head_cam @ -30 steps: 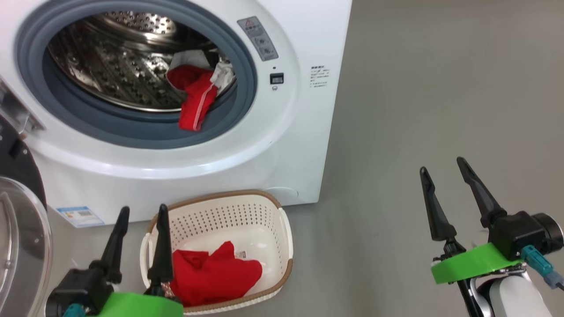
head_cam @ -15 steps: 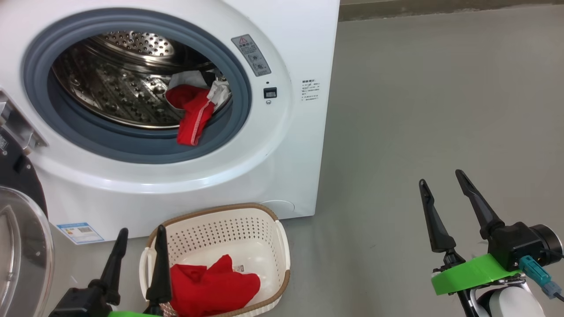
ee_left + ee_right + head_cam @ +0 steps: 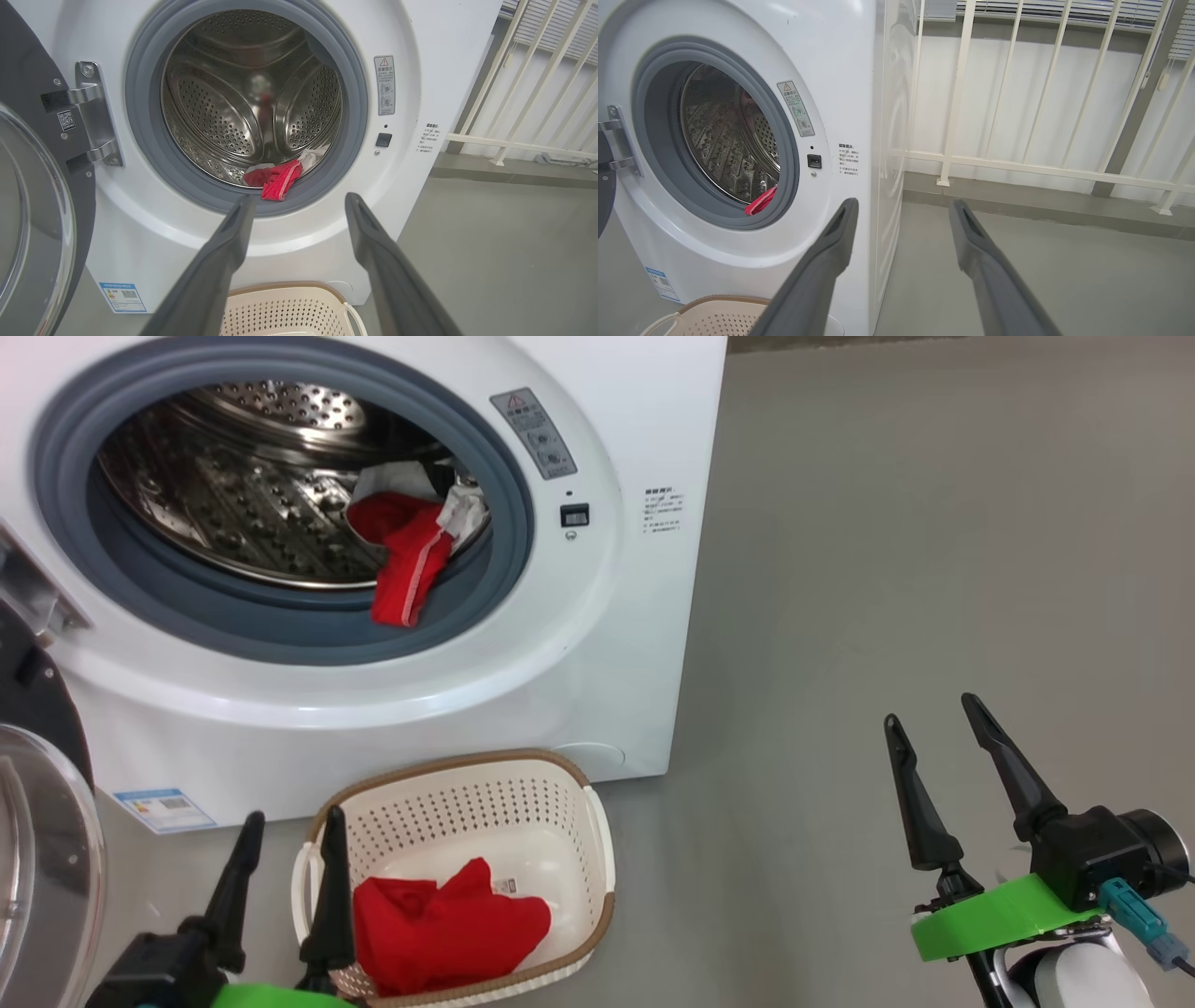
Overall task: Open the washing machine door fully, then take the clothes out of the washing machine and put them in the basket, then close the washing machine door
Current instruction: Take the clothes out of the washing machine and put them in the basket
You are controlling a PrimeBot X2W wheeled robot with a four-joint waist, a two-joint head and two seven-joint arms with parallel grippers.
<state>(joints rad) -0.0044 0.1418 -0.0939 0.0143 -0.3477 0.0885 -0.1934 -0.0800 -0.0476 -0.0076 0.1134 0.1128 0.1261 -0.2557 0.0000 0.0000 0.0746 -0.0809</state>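
At your far left the door stands swung wide. Your left gripper, fingers apart and empty, hovers by the left edge of the basket, where one red garment already lies. The other garment droops over the grey gasket at the drum's lower right. It looks soft, light and apt to snag, so pinch the bunched fold hanging outward. It's bright red with white trim. Your right gripper hangs well off right over the floor, fingers apart, empty

Left jaws and right jaws both gape wide and empty, fingers pointing forward.
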